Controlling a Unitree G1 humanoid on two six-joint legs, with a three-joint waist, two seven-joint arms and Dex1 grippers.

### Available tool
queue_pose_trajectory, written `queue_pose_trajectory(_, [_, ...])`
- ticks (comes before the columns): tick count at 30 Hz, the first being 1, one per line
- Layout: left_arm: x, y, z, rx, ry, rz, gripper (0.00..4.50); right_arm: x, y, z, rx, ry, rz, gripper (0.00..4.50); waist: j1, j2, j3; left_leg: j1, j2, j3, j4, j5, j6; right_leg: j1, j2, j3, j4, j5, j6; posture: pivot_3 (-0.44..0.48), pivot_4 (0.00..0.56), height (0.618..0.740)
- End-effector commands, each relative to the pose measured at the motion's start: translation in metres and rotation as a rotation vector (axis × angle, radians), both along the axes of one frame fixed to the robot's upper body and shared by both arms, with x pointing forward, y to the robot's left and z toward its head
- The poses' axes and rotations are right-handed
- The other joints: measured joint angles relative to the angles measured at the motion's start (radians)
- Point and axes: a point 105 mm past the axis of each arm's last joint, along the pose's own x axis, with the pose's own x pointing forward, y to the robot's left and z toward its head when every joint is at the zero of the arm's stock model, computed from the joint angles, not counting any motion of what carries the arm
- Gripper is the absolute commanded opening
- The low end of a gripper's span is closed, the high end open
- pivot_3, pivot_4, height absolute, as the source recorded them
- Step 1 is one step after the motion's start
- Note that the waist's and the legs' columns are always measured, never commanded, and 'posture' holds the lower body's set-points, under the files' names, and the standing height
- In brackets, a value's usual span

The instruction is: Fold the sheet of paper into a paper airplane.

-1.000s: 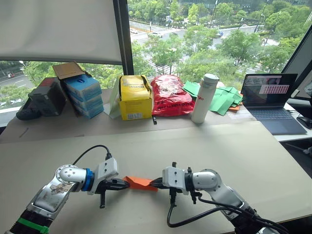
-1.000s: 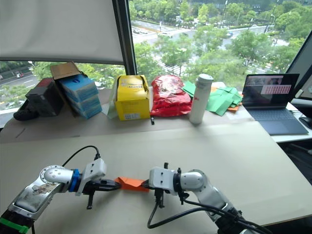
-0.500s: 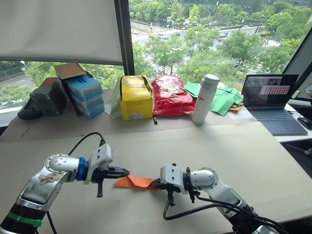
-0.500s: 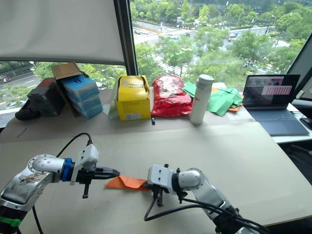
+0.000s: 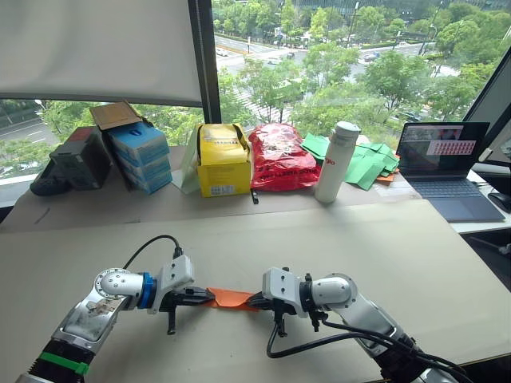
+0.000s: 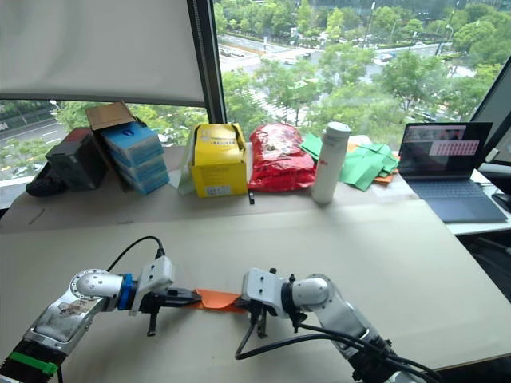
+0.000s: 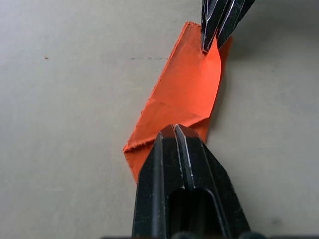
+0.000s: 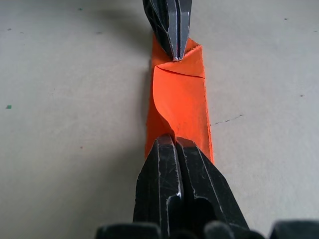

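Down on the desk [image 5: 415, 239], each tool, left [image 5: 209, 298] and right [image 5: 252, 302], is pinched closed on one end of the orange paper [image 5: 231, 298], seemingly to hold its fold flat.

Orange sheet of paper [image 6: 214, 299] lies flat on table [image 6: 383, 239], folded narrow. Left gripper [image 6: 192, 298] and right gripper [image 6: 237, 302] meet its opposite ends (finger gaps unreadable).

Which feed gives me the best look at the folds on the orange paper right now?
The right wrist view: the sheet of paper lies lengthwise with its folded flaps clear between both grippers. The left wrist view shows it angled, one end covered. The eye views show a thin orange strip.
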Motion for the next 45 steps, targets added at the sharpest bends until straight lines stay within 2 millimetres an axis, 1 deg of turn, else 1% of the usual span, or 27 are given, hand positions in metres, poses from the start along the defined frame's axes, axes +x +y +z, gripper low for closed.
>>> queue_pose_trajectory(1, [0.000, 0.001, -0.008, 0.024, 0.006, -0.005, 0.00, 0.001, -0.001, 0.002, -0.009, 0.010, -0.013, 0.05, 0.000, 0.000, 0.000, 0.000, 0.000, 0.000, 0.000, 0.000, 0.000, 0.000, 0.000, 0.000, 0.000, 0.000, 0.000, 0.000, 0.150, 0.740])
queue_pose_trajectory(2, [0.000, 0.001, -0.009, 0.026, 0.005, -0.006, 0.00, 0.001, -0.001, 0.003, -0.011, 0.008, -0.012, 0.05, 0.000, 0.000, 0.000, 0.000, 0.000, 0.000, 0.000, 0.000, 0.000, 0.000, 0.000, 0.000, 0.000, 0.000, 0.000, 0.000, 0.150, 0.740])
queue_pose_trajectory(3, [0.001, 0.001, -0.010, 0.032, 0.004, -0.008, 0.00, 0.000, 0.000, 0.004, -0.012, 0.007, -0.010, 0.31, 0.001, 0.000, 0.000, 0.000, 0.000, 0.000, 0.000, 0.000, 0.000, 0.000, 0.000, 0.000, 0.000, 0.000, 0.000, 0.000, 0.150, 0.740])
queue_pose_trajectory(5, [0.002, 0.001, -0.011, 0.036, 0.002, -0.012, 0.00, -0.001, 0.001, 0.008, -0.010, 0.009, -0.004, 0.91, 0.001, 0.000, 0.000, 0.000, 0.000, 0.000, 0.000, 0.000, 0.000, 0.000, 0.000, 0.000, 0.000, 0.000, 0.000, 0.000, 0.150, 0.740])
queue_pose_trajectory(8, [0.002, -0.002, -0.011, 0.036, 0.002, -0.021, 0.00, -0.001, 0.004, 0.017, 0.004, 0.007, -0.005, 1.94, 0.001, 0.000, 0.000, 0.000, 0.000, 0.000, 0.000, 0.000, 0.000, 0.000, 0.000, 0.000, 0.000, 0.000, 0.000, 0.000, 0.150, 0.740])
queue_pose_trajectory(10, [0.002, -0.004, -0.011, 0.036, 0.001, -0.026, 0.00, -0.004, 0.006, 0.030, 0.047, 0.027, -0.004, 2.64, 0.001, 0.000, 0.000, 0.000, 0.000, 0.000, 0.000, 0.000, 0.000, 0.000, 0.000, 0.000, 0.000, 0.000, 0.000, 0.000, 0.150, 0.740])
queue_pose_trajectory(12, [0.002, -0.005, -0.010, 0.038, -0.002, -0.031, 0.00, -0.005, 0.010, 0.048, 0.119, 0.067, -0.003, 3.29, 0.001, 0.000, 0.000, -0.001, 0.000, 0.000, 0.000, 0.000, 0.000, 0.000, 0.000, 0.000, 0.000, 0.000, 0.000, 0.000, 0.150, 0.740])
queue_pose_trajectory(14, [0.003, -0.007, -0.008, 0.037, -0.007, -0.032, 0.00, -0.002, 0.017, 0.068, 0.198, 0.098, -0.005, 3.29, 0.000, 0.000, 0.000, -0.001, 0.000, 0.000, 0.000, 0.000, 0.000, 0.000, 0.000, 0.000, 0.000, 0.000, 0.000, 0.000, 0.150, 0.740])
queue_pose_trajectory(16, [0.003, -0.010, -0.006, 0.031, -0.010, -0.036, 0.00, 0.002, 0.023, 0.080, 0.242, 0.117, -0.012, 3.29, -0.001, 0.000, 0.000, -0.001, 0.000, 0.000, 0.000, 0.000, 0.000, 0.000, 0.000, 0.000, 0.000, 0.000, 0.000, 0.000, 0.150, 0.740])
queue_pose_trajectory(18, [0.002, -0.013, -0.004, 0.021, -0.007, -0.041, 0.00, 0.012, 0.029, 0.081, 0.244, 0.117, -0.041, 2.65, -0.001, 0.000, 0.000, 0.000, 0.000, -0.001, 0.000, 0.000, 0.000, -0.001, 0.000, 0.000, 0.001, 0.000, 0.000, 0.000, 0.150, 0.740])
queue_pose_trajectory(20, [0.000, -0.014, -0.005, 0.021, -0.004, -0.045, 0.00, 0.017, 0.031, 0.071, 0.198, 0.100, -0.060, 2.04, 0.001, 0.000, 0.000, -0.001, 0.000, -0.001, 0.000, 0.000, 0.000, -0.001, 0.000, -0.001, 0.001, 0.000, 0.000, 0.000, 0.150, 0.740])
queue_pose_trajectory(24, [-0.002, -0.016, -0.004, 0.019, 0.000, -0.046, 0.00, 0.015, 0.036, 0.052, 0.125, 0.096, -0.043, 0.56, 0.000, 0.000, 0.000, -0.002, -0.001, 0.000, 0.000, 0.000, 0.000, -0.002, -0.001, 0.000, 0.000, 0.000, 0.000, 0.000, 0.150, 0.740])
queue_pose_trajectory(26, [-0.001, -0.016, -0.003, 0.020, -0.001, -0.045, 0.00, 0.015, 0.037, 0.042, 0.084, 0.095, -0.040, 0.02, -0.002, 0.000, 0.000, -0.002, -0.001, 0.001, 0.000, 0.000, 0.000, -0.002, -0.001, 0.000, 0.000, 0.000, 0.000, 0.000, 0.150, 0.740])
queue_pose_trajectory(31, [-0.002, -0.017, -0.002, 0.020, -0.001, -0.047, 0.00, 0.014, 0.039, 0.026, 0.024, 0.096, -0.036, 0.02, -0.002, 0.000, 0.000, -0.002, -0.001, 0.000, 0.000, 0.000, 0.000, -0.002, 0.000, 0.000, 0.001, 0.000, 0.000, 0.000, 0.150, 0.740])
queue_pose_trajectory(35, [-0.001, -0.017, -0.002, 0.022, -0.002, -0.045, 0.00, 0.014, 0.036, 0.015, -0.035, 0.108, -0.043, 0.02, -0.002, 0.000, 0.000, -0.002, -0.001, 0.000, 0.000, 0.000, 0.000, -0.002, 0.000, 0.000, 0.001, 0.000, 0.000, 0.000, 0.150, 0.740])
queue_pose_trajectory(39, [-0.002, -0.017, -0.003, 0.027, -0.001, -0.048, 0.00, 0.022, 0.029, 0.000, -0.094, 0.152, -0.120, 0.02, -0.002, 0.000, 0.000, -0.001, -0.001, 0.000, 0.000, 0.000, 0.000, -0.002, 0.000, 0.000, 0.001, 0.000, 0.000, 0.000, 0.150, 0.740])
queue_pose_trajectory(41, [-0.002, -0.015, -0.004, 0.034, -0.001, -0.044, 0.00, 0.021, 0.024, -0.008, -0.135, 0.178, -0.130, 0.02, -0.002, 0.000, 0.000, -0.001, -0.001, 0.000, 0.000, 0.000, 0.000, -0.002, 0.000, 0.000, 0.001, 0.000, 0.000, 0.000, 0.150, 0.740])
queue_pose_trajectory(45, [-0.001, -0.014, -0.005, 0.043, -0.004, -0.047, 0.00, 0.019, 0.018, -0.015, -0.180, 0.200, -0.135, 0.02, -0.001, 0.000, 0.000, 0.000, -0.001, 0.000, 0.000, 0.000, 0.000, -0.001, 0.000, 0.000, 0.001, 0.000, 0.000, 0.000, 0.150, 0.740])
